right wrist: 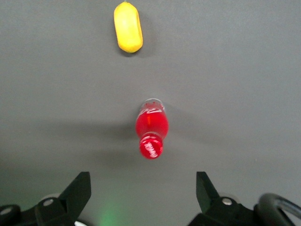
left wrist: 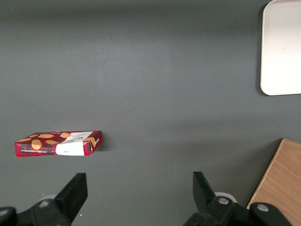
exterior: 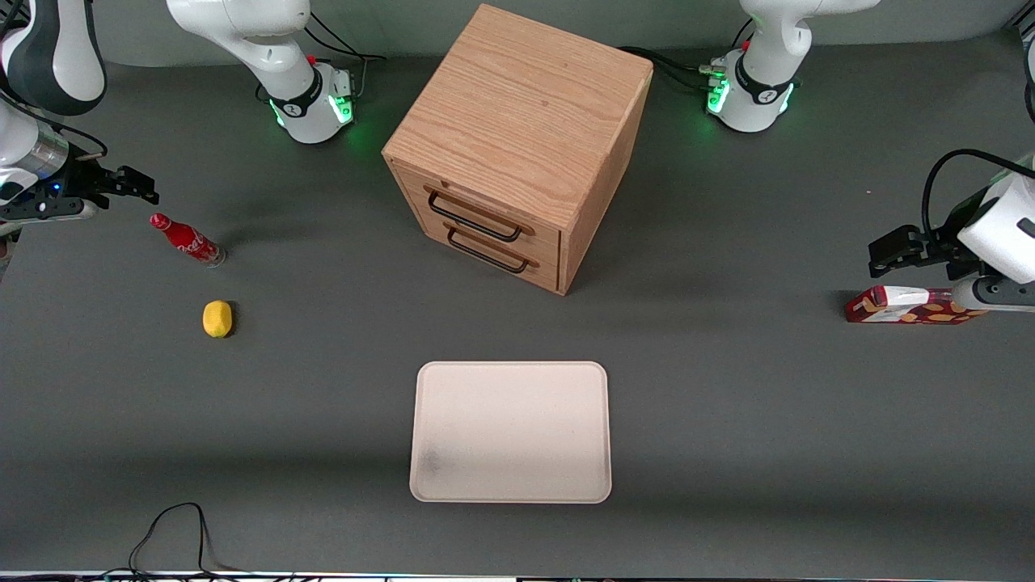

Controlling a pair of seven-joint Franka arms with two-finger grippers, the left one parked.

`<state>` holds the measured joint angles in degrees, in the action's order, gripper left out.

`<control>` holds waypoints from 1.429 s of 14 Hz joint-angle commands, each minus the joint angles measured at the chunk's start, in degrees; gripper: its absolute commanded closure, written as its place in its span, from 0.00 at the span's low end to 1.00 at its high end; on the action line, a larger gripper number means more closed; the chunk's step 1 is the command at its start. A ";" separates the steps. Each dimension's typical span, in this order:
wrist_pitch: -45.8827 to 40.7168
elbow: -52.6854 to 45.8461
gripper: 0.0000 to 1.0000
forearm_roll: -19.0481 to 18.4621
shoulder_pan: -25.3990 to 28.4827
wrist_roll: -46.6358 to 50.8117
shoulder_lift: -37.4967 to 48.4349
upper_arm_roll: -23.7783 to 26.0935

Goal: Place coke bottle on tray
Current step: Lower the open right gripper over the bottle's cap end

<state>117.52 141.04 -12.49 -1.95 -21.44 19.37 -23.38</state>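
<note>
1. Front view, working arm's end of the surface: my gripper hangs above the gray top with its jaws apart and nothing between them, just beside and above the coke bottle.
2. The coke bottle stands upright on its clear base, red cap up, apart from my fingers; in my right wrist view the cap sits between the two fingers, slightly farther out from them.
3. A yellow lemon lies near the bottle, nearer the front camera, not touching it.
4. At mid-surface, a wooden drawer cabinet stands farther from the front camera; the tray, cream-white and bare, lies nearer it, well apart from the bottle.
5. A red snack carton rests toward the parked arm's end and has no part in this job.
6. The step in hand, as I judge it, is the approach and grasp. I should come down with the bottle centred between my jaws and close on the body below the neck, since a slim upright bottle may tip if one finger touches first.
7. After that, I would lift straight up, clear the lemon, and carry the bottle toward the tray's middle.
</note>
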 commanded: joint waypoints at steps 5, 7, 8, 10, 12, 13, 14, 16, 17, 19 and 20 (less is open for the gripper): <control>7.81 3.98 0.02 -1.65 0.20 -3.85 -3.63 -0.35; 8.86 4.16 0.03 -1.74 0.19 -5.62 -3.82 -2.27; 9.39 4.51 0.03 -1.83 0.20 -6.06 -4.17 -2.46; 11.06 5.82 0.04 -1.83 0.20 -6.77 -4.26 -2.64; 11.94 6.62 0.04 -1.83 0.20 -6.77 -4.17 -2.64; 12.12 6.71 0.06 -1.83 0.20 -6.77 -4.26 -2.64; 12.73 7.14 0.14 -1.83 0.20 -6.77 -4.17 -2.73; 12.82 7.32 0.56 -1.83 0.20 -7.03 -4.08 -2.64; 12.82 7.32 0.82 -1.83 0.20 -7.21 -3.99 -2.73; 12.91 7.32 1.00 -1.83 0.20 -7.82 -4.08 -2.73; 12.91 7.32 1.00 -1.83 0.20 -8.70 -4.08 -2.73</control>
<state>129.32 147.75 -13.20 -1.89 -27.95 14.84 -25.56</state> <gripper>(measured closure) 0.573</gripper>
